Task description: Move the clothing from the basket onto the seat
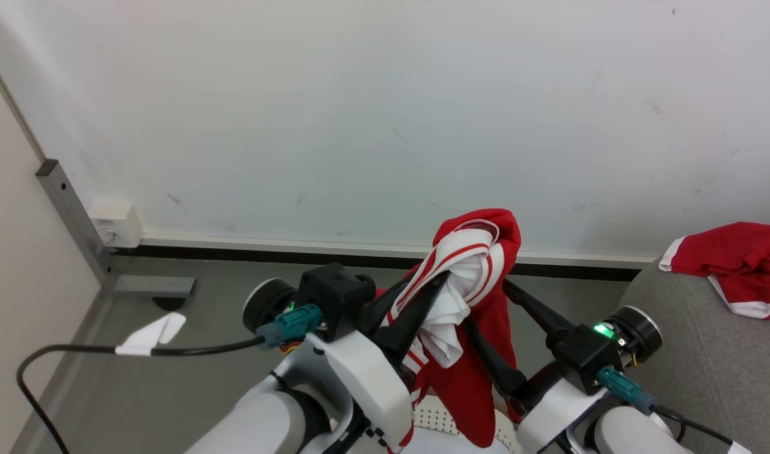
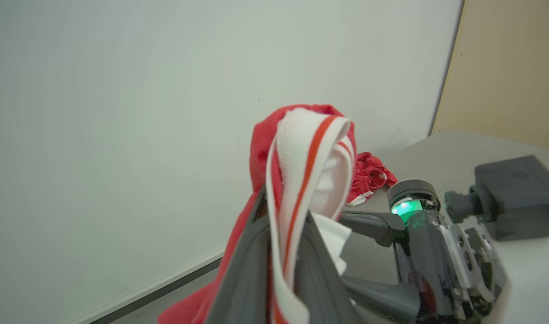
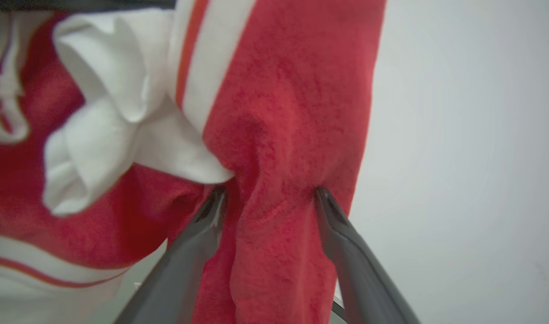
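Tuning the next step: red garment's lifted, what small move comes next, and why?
Probably close the right pincer: open, it straddles a fold of the red garment, which the left pincer alone pinches by its striped band.

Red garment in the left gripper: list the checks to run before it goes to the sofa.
1. Left gripper shut on the red garment: ok.
2. Right gripper free of the cloth: not ok; its open fingers straddle a fold.
3. Lower end of the red garment clear of the basket: cannot tell.
4. Bare room on the sofa beside the other garment: ok.
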Robot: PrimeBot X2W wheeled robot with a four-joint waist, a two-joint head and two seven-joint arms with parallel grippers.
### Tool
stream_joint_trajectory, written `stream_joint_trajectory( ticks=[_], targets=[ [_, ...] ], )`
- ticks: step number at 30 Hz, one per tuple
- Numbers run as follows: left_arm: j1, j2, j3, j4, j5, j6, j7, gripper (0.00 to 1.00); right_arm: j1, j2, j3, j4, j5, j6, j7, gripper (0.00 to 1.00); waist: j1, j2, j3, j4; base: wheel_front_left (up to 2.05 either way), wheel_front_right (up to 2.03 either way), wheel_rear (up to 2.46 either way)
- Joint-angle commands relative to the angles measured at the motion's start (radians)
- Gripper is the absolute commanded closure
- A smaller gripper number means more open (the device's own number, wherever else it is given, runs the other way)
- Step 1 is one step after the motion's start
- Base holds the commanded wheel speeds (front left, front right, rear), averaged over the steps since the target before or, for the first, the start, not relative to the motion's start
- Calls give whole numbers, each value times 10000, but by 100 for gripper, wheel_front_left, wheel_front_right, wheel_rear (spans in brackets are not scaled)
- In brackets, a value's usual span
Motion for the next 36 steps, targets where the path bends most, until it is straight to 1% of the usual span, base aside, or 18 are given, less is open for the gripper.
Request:
stream_joint_trajectory(
  ticks=[1, 5, 7, 11, 12, 13, 18, 24, 25, 27, 28, 32, 36],
  targets=[
    [-86, -43, -27, -65, -91, -55, 17, 100, -356, 11, 114, 238, -52, -21, -75, 0, -1, -1, 0, 30, 0, 0, 0],
    [-118, -115, -124, -9, -156, -123, 41, 100, -1204, 47, 560, 1112, 195, -21, -199, 0, -1, -1, -8, 120, 0, 0, 0],
    [-126, -159, -183, 32, -196, -149, 46, 100, -1618, -53, 763, 1521, 91, -21, -321, 0, -1, -1, -27, 190, 0, 0, 0],
    [-106, -227, -215, 90, -304, -167, 11, 100, -2014, 78, 902, 2248, 260, -21, -596, 0, -1, -1, -60, 285, 0, 0, 0],
    [-99, -237, -219, 97, -317, -171, -2, 100, -2048, 156, 969, 2410, 415, -21, -637, 65, -1, -1, -68, 306, 0, 0, 0],
    [-92, -239, -225, 108, -340, -176, -12, 100, -2105, 203, 1052, 2514, 543, -21, -700, 100, -1, -1, -74, 326, 0, 0, 0],
    [25, -148, -138, 195, -315, -45, -84, 100, -2134, 196, 1312, 2917, 1527, -21, -868, 100, -1, -1, -100, 384, 0, 0, 0],
    [215, -15, -60, 299, -292, 73, -167, 100, -2221, -81, 1264, 2854, 2474, -21, -971, 100, -1, -1, -82, 333, 0, 0, 0],
    [241, -6, -56, 333, -259, 105, -220, 98, -2224, -117, 1232, 2808, 2639, -21, -989, 100, -1, -1, -73, 318, 0, 0, 0],
    [270, 21, -71, 444, -183, 147, -312, 53, -2239, -196, 1188, 2735, 2854, -21, -1013, 100, -1, -1, -54, 277, 0, 0, 0],
    [278, 38, -81, 502, -123, 149, -341, 0, -2265, -232, 1142, 2691, 2973, -21, -1019, 100, -1, -1, -41, 244, 0, 0, 0],
    [310, 48, -202, 692, -1, 173, -438, 0, -2408, -359, 884, 2557, 3314, -21, -1037, 100, -1, -1, 1, 109, 0, 0, 0],
    [315, 39, -268, 786, 59, 158, -507, 0, -2442, -411, 662, 2452, 3362, -21, -1041, 100, -1, -1, 26, 7, 0, 0, 0]
  ],
)
